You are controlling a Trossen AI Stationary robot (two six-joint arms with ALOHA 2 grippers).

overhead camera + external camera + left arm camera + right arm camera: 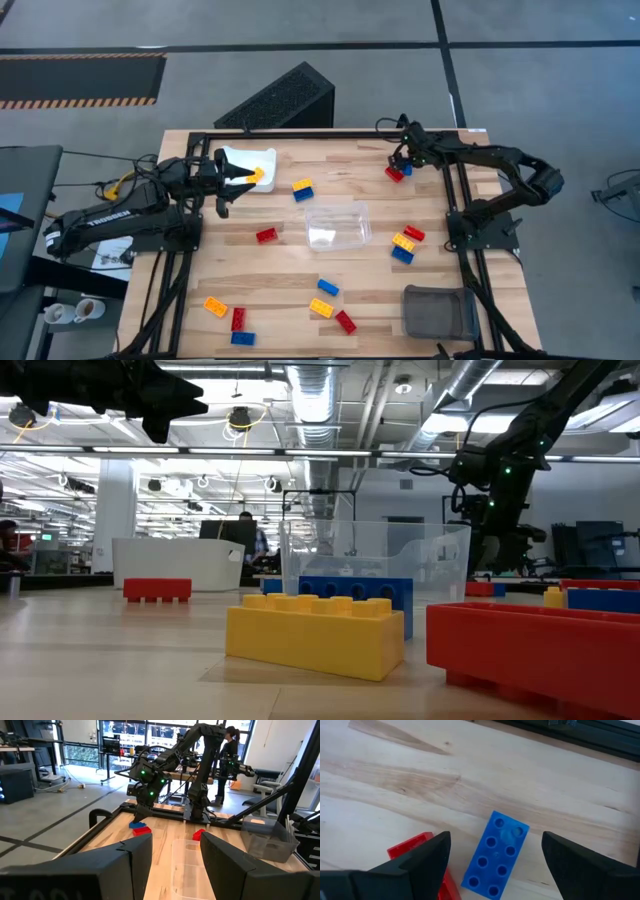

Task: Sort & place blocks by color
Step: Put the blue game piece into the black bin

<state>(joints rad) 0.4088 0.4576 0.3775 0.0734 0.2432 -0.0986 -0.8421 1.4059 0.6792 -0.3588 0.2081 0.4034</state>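
The right gripper (492,857), jaws wide, hangs over the blue block (495,855), whose long axis crosses the gap slantwise

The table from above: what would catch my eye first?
Bright red, blue and yellow blocks lie scattered over the wooden table around a clear tub in the middle. The left gripper hangs over a white tray with something yellow-orange in it, while the right gripper hovers open above a blue block.
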